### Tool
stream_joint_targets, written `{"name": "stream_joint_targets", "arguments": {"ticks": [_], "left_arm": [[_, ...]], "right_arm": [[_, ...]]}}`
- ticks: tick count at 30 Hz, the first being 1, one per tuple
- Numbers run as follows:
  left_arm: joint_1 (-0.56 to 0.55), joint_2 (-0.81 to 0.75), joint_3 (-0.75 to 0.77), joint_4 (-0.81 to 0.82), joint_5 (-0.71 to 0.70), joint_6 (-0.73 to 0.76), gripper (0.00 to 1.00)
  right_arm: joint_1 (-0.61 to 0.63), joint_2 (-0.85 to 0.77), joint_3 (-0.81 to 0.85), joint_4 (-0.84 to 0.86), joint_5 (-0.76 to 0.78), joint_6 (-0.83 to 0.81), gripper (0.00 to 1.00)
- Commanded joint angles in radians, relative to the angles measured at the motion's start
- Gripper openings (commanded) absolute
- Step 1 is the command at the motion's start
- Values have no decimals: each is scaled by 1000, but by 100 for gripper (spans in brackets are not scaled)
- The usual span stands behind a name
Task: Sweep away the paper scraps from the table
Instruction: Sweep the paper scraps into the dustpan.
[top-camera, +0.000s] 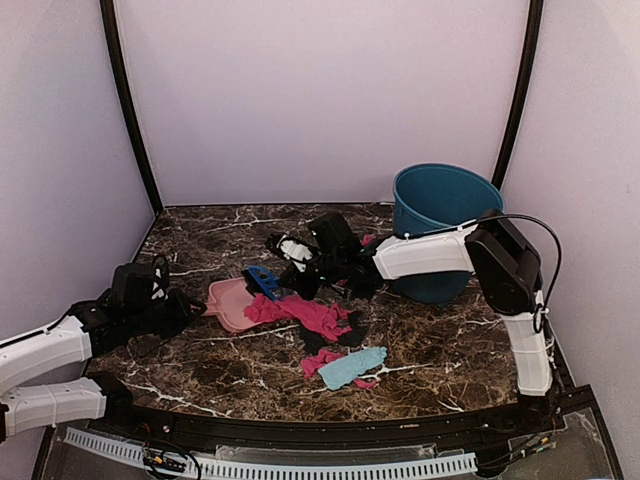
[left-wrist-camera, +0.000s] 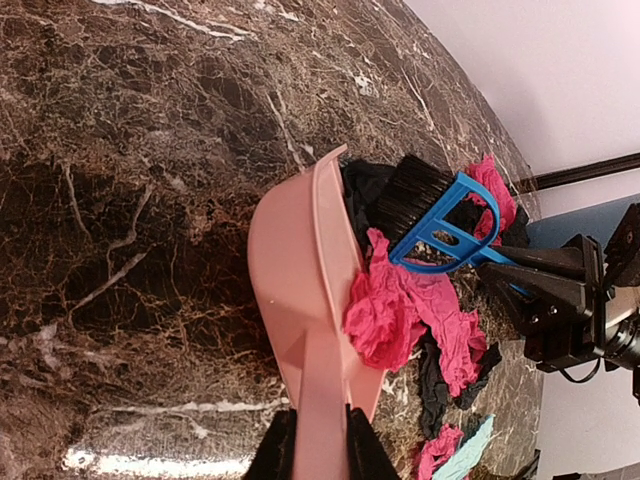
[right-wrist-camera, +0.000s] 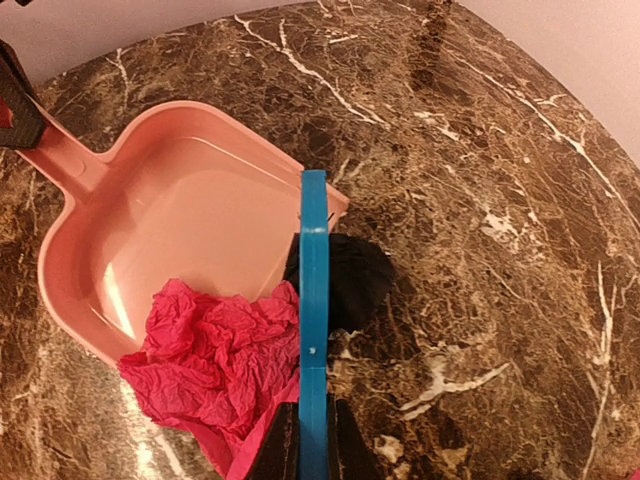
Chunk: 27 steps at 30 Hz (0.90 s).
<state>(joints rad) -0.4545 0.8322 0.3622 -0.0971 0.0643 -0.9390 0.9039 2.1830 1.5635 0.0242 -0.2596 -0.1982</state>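
Note:
Magenta paper scraps (top-camera: 305, 314) lie mid-table with black scraps (top-camera: 335, 338) and a light blue scrap (top-camera: 352, 366) nearer the front. One magenta scrap (right-wrist-camera: 215, 360) rests on the lip of the pale-pink dustpan (top-camera: 230, 301). My left gripper (left-wrist-camera: 310, 440) is shut on the dustpan's handle (left-wrist-camera: 320, 400). My right gripper (right-wrist-camera: 313, 440) is shut on the blue hand brush (right-wrist-camera: 314, 300), whose black bristles (left-wrist-camera: 415, 195) sit at the pan's mouth beside a black scrap (left-wrist-camera: 365, 190). The table (top-camera: 200, 350) is dark brown marble.
A teal bucket (top-camera: 443, 225) stands at the back right, behind my right arm (top-camera: 430, 252). Walls enclose the table on three sides. A black rim (top-camera: 300, 430) runs along the front edge.

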Motion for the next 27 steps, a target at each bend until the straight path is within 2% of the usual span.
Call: {"name": "stream_joint_targets", "arguments": {"ticks": [1, 6, 13, 16, 22, 27], "left_arm": [[7, -24, -52, -62, -7, 10, 0], [7, -61, -73, -85, -7, -10, 0], [7, -159, -61, -214, -99, -28, 0], [7, -154, -68, -212, -97, -33, 0], [7, -120, -72, -189, -90, -34, 0], [7, -118, -68, -184, -90, -27, 0]], "right_arm": [[15, -43, -31, 74, -111, 94, 0], [16, -106, -72, 127, -136, 123, 0], [15, -194, -121, 192, 59, 104, 0], [12, -162, -98, 221, 161, 102, 0], [5, -25, 43, 166, 288, 65, 0], [5, 36, 110, 62, 281, 26, 0]]}}
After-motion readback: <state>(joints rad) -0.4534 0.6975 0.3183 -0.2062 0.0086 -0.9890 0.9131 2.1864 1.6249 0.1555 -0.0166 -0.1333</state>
